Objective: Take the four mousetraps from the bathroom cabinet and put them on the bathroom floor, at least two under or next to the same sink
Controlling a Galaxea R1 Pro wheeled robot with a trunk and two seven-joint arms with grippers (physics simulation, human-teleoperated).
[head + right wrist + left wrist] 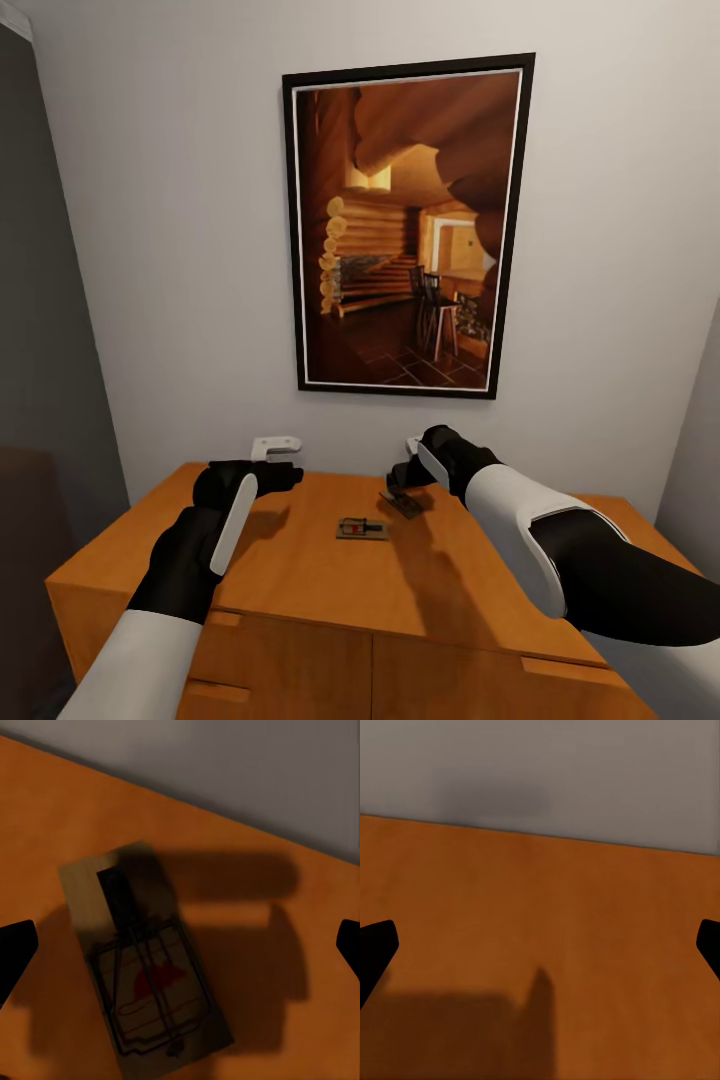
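— Wall (pixel 150 200) is filling the upper part of the head view, pale grey, and a big black-framed picture (pixel 405 225) of a log-cabin interior is hanging on it. What is sitting below?

— Cabinet (pixel 300 590), orange-brown wood, is spreading wide under both arms, with drawer fronts showing along its near face. Its flat top is acting as the bench here, and two mousetraps are lying on it.

— Where exactly are they lying?

— One mousetrap (pixel 362 528) is resting flat near the middle of the top, between the two arms. A second mousetrap (pixel 142 960) is lying farther back, directly beneath the right pincer (pixel 405 478); in the right wrist view its tan board, wire parts and a red mark are showing in shadow.

— And is that pincer gripping it?

— No. The right pincer's fingertips (pixel 15 952) are standing wide apart at the two edges of its wrist view, with the trap between them and not touching either one.

— The left one?

— The left pincer (pixel 262 478) is hovering over bare wood near the back left of the top, and its fingertips (pixel 375 949) are spread wide too, holding nothing. A small white piece showing there is part of the pincer itself.
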